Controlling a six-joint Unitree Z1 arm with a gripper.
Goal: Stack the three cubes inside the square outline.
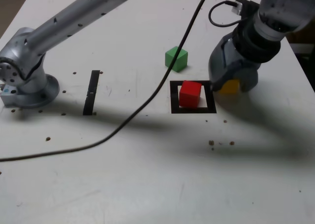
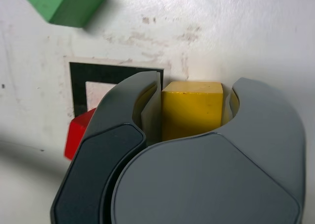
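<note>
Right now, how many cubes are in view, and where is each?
3. The red cube sits inside the square outline; the green cube lies beyond it; the yellow cube is clamped in the gripper beside the outline.

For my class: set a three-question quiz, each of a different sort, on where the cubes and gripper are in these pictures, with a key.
1. True or false: the red cube lies inside the square outline.
2. Which cube sits between the gripper's jaws? A green B yellow C red
3. Fill in: the green cube rests ___ the outline.

Key: 1 true; 2 B, the yellow cube; 3 outside.
</note>
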